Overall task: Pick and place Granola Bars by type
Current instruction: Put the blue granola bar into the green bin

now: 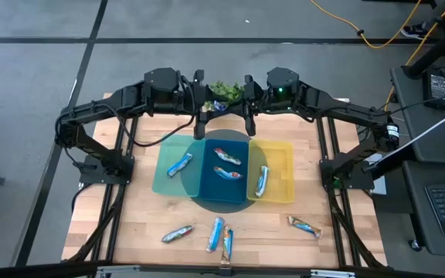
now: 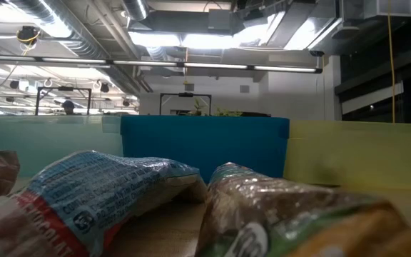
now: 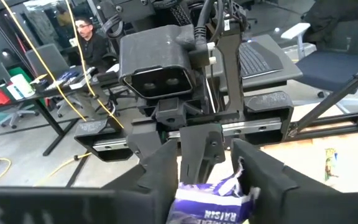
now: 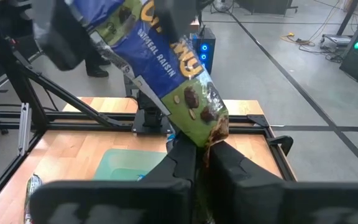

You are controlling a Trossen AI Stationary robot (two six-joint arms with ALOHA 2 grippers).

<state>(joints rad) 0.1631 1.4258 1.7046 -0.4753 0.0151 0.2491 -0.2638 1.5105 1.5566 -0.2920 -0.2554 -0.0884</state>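
Both arms meet above the table's far edge, by the green plant [image 1: 224,90]. Between them is one granola bar [image 4: 166,74], with a blue and green wrapper that reads oatmeal raisin. My left gripper [image 3: 213,180] is closing on one end and my right gripper [image 4: 199,163] is shut on the other. In the high view the left gripper [image 1: 201,123] and right gripper [image 1: 249,120] hide the bar. Other bars lie flat: one in the teal tray [image 1: 180,164], two in the blue tray [image 1: 227,157], one in the yellow tray [image 1: 262,181], several on the near table [image 1: 215,234]. My left gripper is closing on the bar's purple-blue end [image 3: 211,200] between its two fingers [image 3: 166,177], and the bar is lifted clear of the table. My right gripper pinches the bar's green and brown end [image 4: 210,127] between its fingers [image 4: 229,163]. The bar rises slanting from it toward the left gripper.
Three trays stand side by side mid-table on a dark round disc: teal [image 1: 164,181], blue [image 1: 207,185], yellow [image 1: 284,154]. In the low view two bars [image 2: 105,193] lie close in front of the blue tray wall [image 2: 205,146]. A person sits at a desk [image 3: 86,37] beyond the table.
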